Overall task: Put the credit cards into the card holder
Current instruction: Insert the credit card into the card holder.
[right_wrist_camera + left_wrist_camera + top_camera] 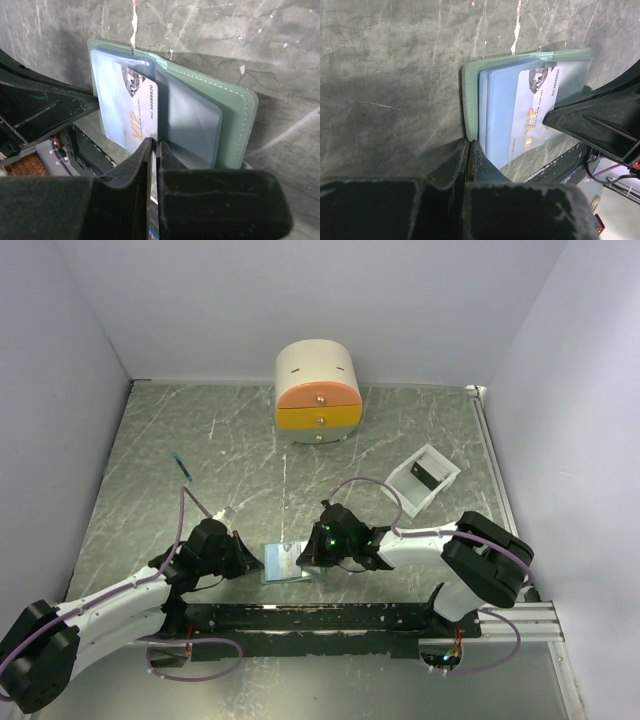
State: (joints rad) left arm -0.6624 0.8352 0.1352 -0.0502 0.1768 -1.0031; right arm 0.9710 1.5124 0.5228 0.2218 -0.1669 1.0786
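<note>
— What sits closest, by the near edge of the table (130, 460)?
— Just past the black mounting rail (330, 616), the card holder (283, 562) lies open. From above, both wrists crowd in on it and hide part of it

— What is the left gripper (469, 146) doing?
— Its fingers are pressed together on the left edge of the green cover, with only a hairline between them. The pinched bit of cover is lost to sight there

— And the right gripper (154, 145)?
— It is clamped on a VIP card (134, 117), white with orange letters. The card's gripped edge disappears between the fingers. The rest lies among the pale blue pockets, and I cannot judge how far it has gone inside one

— Farther out?
— To the right, a white tray (403, 490) holds one dark card (428, 476); whether others lie beneath it, I cannot tell. On the far left is a thin blue thing (182, 466), too small to name. Against the far wall stands the round cream-and-orange drawer box (318, 390)
</note>
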